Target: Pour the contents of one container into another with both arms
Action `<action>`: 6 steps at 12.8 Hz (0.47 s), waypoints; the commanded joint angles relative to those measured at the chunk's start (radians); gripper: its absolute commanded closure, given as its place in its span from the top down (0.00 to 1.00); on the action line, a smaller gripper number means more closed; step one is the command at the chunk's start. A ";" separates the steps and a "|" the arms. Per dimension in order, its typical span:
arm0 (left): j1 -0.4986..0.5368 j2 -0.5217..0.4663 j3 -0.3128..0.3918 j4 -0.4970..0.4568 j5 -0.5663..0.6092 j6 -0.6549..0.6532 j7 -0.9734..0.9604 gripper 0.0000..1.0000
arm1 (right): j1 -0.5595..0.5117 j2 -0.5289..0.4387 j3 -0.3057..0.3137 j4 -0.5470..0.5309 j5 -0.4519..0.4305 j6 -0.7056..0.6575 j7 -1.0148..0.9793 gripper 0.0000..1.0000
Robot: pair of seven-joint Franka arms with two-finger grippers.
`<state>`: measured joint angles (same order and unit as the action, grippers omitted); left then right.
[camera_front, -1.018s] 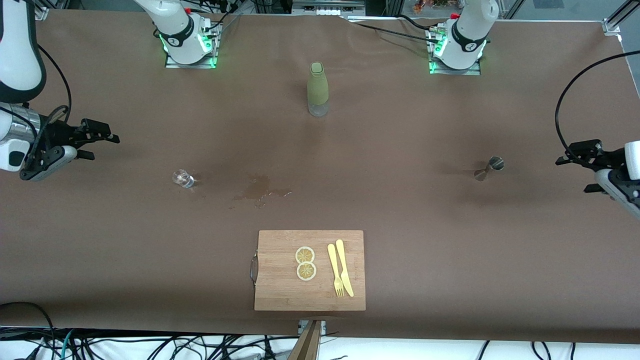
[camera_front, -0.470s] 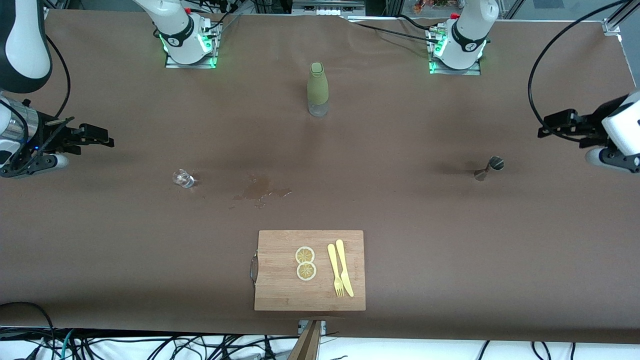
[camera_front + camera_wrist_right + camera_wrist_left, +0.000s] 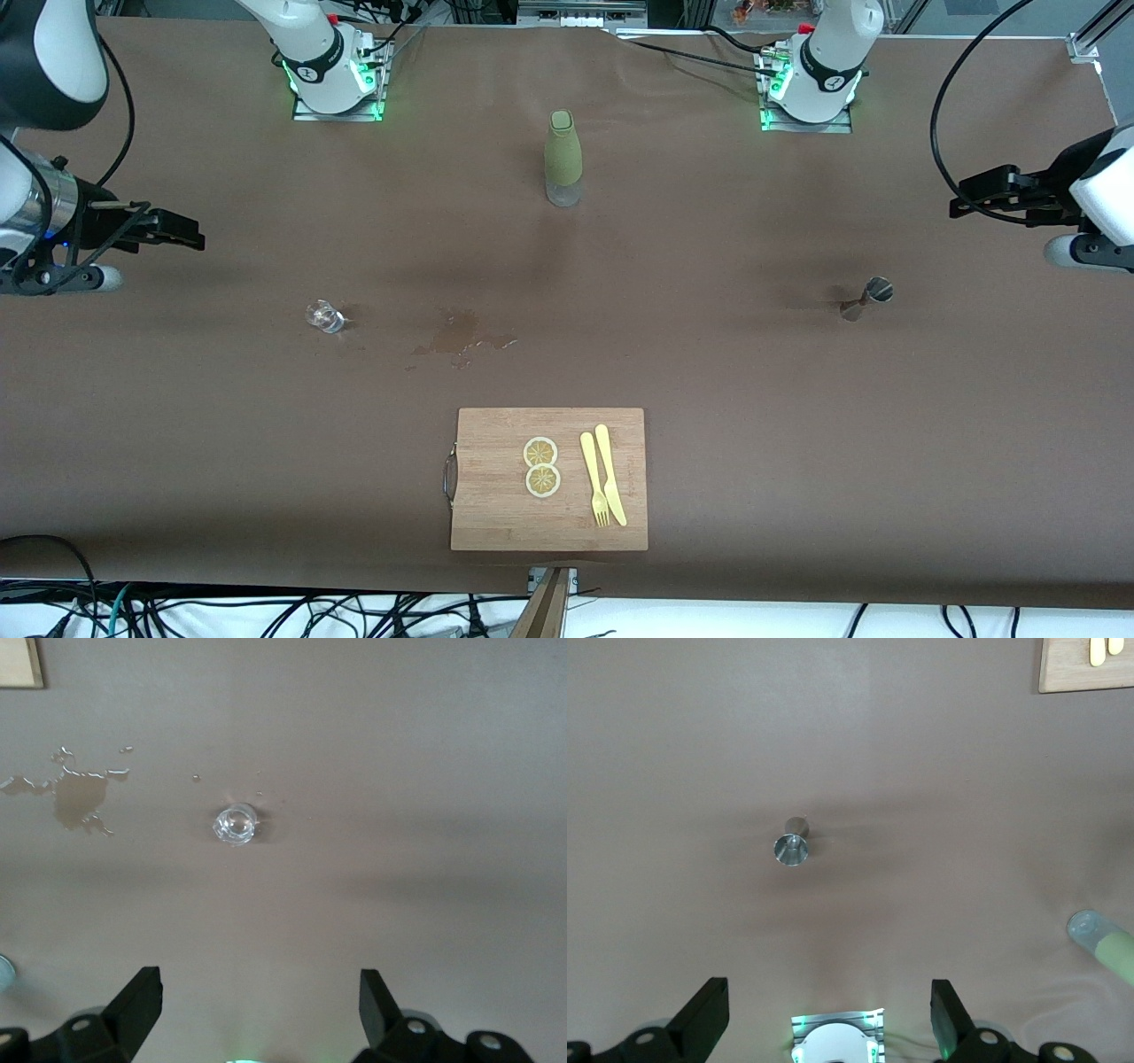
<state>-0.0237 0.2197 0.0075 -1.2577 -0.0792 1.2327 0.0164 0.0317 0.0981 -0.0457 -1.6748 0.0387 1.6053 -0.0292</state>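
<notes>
A small clear glass point(image 3: 324, 316) point(image 3: 236, 825) stands on the brown table toward the right arm's end. A steel jigger point(image 3: 866, 298) point(image 3: 791, 842) stands upright toward the left arm's end. My right gripper point(image 3: 182, 235) point(image 3: 257, 1010) hangs open and empty over the table's right-arm end, apart from the glass. My left gripper point(image 3: 974, 190) point(image 3: 828, 1023) hangs open and empty over the left-arm end, apart from the jigger. An olive-green bottle point(image 3: 563, 158) point(image 3: 1107, 943) with a clear base stands between the two arm bases.
A wet spill point(image 3: 461, 337) point(image 3: 75, 797) marks the table beside the glass, toward the middle. A wooden cutting board point(image 3: 496, 496) near the front camera carries two lemon slices point(image 3: 541, 466) and a yellow fork and knife point(image 3: 602, 478).
My left gripper has swung up and toward the arm bases, away from the jigger. The right gripper shifted slightly and rose, turning to point almost straight down. Nothing on the table moved.
</notes>
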 commanded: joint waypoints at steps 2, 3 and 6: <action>0.007 -0.016 -0.020 -0.009 0.027 -0.009 -0.026 1.00 | -0.024 -0.043 0.000 0.010 -0.020 0.008 0.040 0.99; 0.007 -0.016 -0.020 -0.009 0.027 -0.009 -0.024 1.00 | -0.029 -0.058 -0.003 0.024 -0.019 0.031 0.035 0.99; 0.007 -0.016 -0.020 -0.008 0.024 -0.007 -0.023 1.00 | -0.033 -0.081 -0.006 0.026 -0.011 0.048 0.052 0.99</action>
<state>-0.0233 0.2197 -0.0005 -1.2584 -0.0792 1.2326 0.0049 0.0032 0.0449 -0.0583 -1.6450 0.0322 1.6583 -0.0009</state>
